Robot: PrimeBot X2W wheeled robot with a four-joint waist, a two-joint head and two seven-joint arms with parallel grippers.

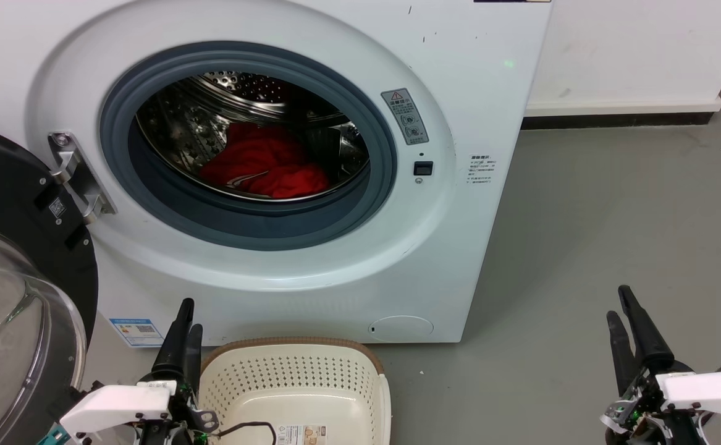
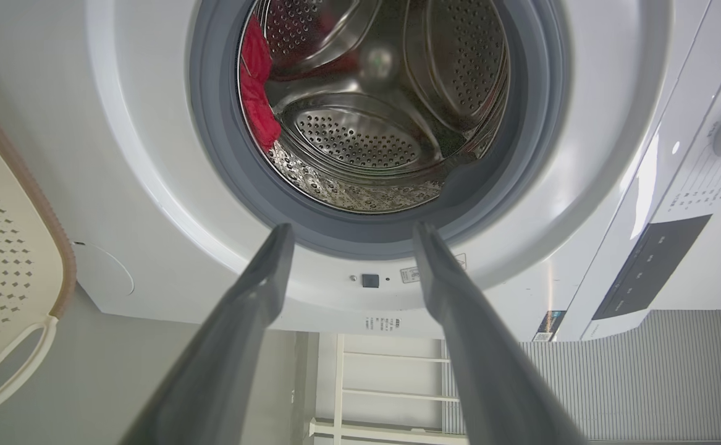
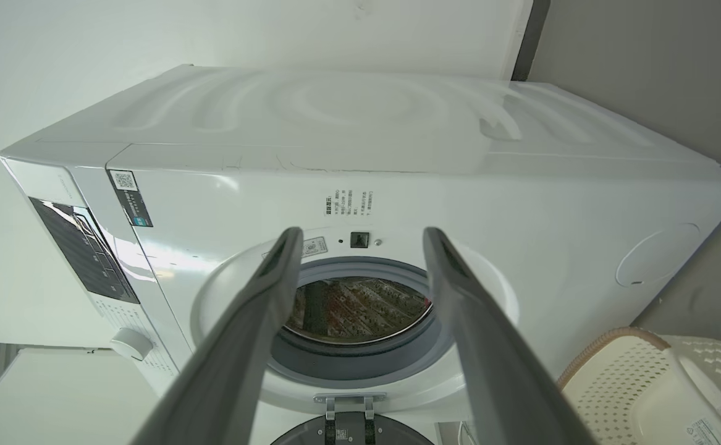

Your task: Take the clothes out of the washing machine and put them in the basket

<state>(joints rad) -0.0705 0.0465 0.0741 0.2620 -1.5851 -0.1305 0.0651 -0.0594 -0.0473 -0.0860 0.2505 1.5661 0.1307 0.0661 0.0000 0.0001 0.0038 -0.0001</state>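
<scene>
Plainly the clothes lie as 1 crumpled red heap low in the drum of the washing machine, whose door stands open at the left. The basket sits empty just in front of the machine. The left gripper and right gripper wait low, fingers parted, holding nothing. The fabric looks soft, light and limp, likely to sag and trail. Pinching a raised fold atop the heap seems best, though a loose end could drag on the grey seal.
</scene>
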